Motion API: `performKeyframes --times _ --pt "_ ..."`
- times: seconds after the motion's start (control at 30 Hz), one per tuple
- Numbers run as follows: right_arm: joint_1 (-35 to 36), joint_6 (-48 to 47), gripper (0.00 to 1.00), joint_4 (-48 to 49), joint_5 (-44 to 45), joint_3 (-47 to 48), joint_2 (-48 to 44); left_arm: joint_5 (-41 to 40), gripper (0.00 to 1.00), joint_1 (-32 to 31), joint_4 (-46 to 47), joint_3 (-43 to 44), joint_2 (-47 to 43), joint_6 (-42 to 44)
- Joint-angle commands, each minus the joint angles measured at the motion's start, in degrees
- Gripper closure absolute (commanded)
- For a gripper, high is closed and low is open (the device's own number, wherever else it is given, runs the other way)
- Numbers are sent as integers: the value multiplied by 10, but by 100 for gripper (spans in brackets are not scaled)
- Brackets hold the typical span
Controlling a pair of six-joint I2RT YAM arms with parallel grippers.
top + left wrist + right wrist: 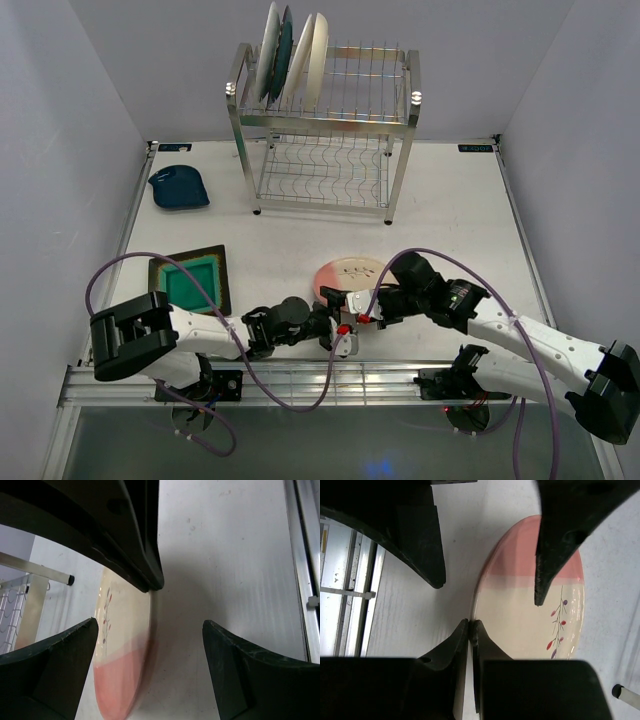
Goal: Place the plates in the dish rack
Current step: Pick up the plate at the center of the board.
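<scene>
One pink-and-cream plate [350, 272] is held above the counter, close to its near edge; with clenched right fingers [452, 650] gripping its rim, we should close the released left fingers [55, 655] squarely over it.

The plate [352, 272] at the middle of the top view is cream, with a pink band along one side and a thin sprig of red and purple leaves. Left of it, the square plate [190, 280] is green with a dark rim. The small dish [180, 188] at upper left is dark blue. In the shiny steel rack [411, 125] stand a white plate [268, 55], a dark teal plate [284, 50] and a cream plate [314, 55]. The table [450, 220] is white.
</scene>
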Motion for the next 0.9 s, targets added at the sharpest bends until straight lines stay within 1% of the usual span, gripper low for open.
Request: performKeyframes --times 0.0,0.1,0.23,0.27,0.4,0.53,0.57,0.67,0.7,0.77,0.8,0.87 --pt "-1 -9 92 13 -16 40 -11 -76 5 -16 -7 19 15 30" --pt "-1 -9 92 5 -23 49 -10 -110 7 -23 0 21 23 40" --pt "-1 -10 92 -1 -28 53 -13 -142 14 -29 17 25 37 49" --pt "-1 -10 92 0 -28 52 -15 -149 14 -29 26 23 39 51" --pt "-1 -11 92 -1 -30 50 -17 -153 16 -29 52 11 34 55" --pt "-1 -11 92 -1 -31 51 -14 -163 24 -30 52 14 37 55" --pt "-1 -11 92 -1 -31 52 -13 -164 34 -30 52 16 40 54" --pt "-1 -11 92 -1 -31 52 -13 -170 50 -32 52 19 50 56" --pt "-1 -11 92 -1 -30 52 -13 -173 58 -32 52 20 52 56" --pt "-1 -11 92 -1 -30 53 -13 -180 67 -34 52 23 58 56" --pt "-1 -10 92 0 -30 54 -12 -180 77 -34 52 25 59 57" --pt "-1 -9 92 0 -31 55 -14 -184 87 -35 52 27 63 57"
